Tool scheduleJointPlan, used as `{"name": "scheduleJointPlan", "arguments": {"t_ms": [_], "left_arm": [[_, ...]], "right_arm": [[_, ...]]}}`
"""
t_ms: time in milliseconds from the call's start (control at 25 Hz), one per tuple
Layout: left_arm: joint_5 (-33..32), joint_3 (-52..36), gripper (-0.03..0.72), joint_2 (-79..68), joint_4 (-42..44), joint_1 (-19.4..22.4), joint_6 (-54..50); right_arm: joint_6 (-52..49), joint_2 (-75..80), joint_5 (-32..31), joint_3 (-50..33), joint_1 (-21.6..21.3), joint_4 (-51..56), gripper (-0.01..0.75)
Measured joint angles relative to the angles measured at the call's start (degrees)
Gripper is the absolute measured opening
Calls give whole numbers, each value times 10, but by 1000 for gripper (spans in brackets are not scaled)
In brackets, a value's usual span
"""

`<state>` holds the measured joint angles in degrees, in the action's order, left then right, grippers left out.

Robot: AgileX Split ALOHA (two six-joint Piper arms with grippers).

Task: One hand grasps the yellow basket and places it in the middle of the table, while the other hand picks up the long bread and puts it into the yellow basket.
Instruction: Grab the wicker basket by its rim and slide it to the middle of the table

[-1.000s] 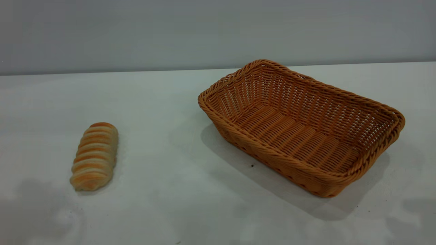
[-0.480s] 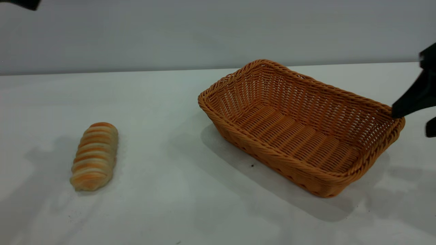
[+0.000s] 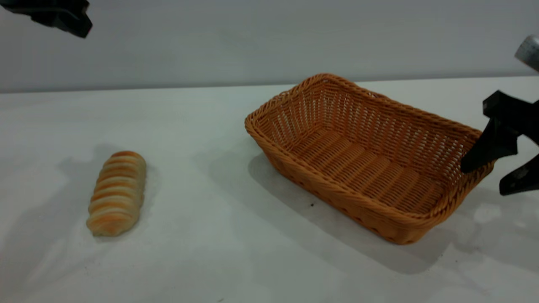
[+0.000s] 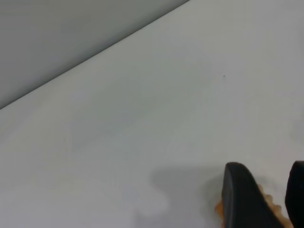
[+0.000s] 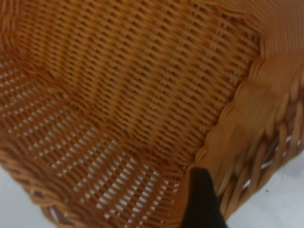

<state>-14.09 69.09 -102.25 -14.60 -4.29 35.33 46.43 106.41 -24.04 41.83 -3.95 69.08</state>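
- Two claws are at work. The right claw (image 3: 490,172), at the desk's (image 3: 219,252) three o'clock, hangs spread wide astride the yellow basket's (image 3: 362,168) end rim, one finger inside and one outside, gripping nothing yet; likely lining up to pinch the rim.
- The left claw (image 4: 275,199) hovers high near ten o'clock, parted and empty.
- The long bread (image 3: 117,192) lies at nine o'clock, well apart from the basket; nothing blocks either approach.
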Motion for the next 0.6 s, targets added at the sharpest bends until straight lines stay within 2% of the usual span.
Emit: {"name": "scheduleJointPlan", "arguments": {"t_ms": [320,600], "left_arm": [[14,5,300,-30,0,0,9],[21,5,300,-42,0,0,11]], "right_arm": [[76,69,-8,13,0,90,532],[169,138,-53,17,0,204,512]]}}
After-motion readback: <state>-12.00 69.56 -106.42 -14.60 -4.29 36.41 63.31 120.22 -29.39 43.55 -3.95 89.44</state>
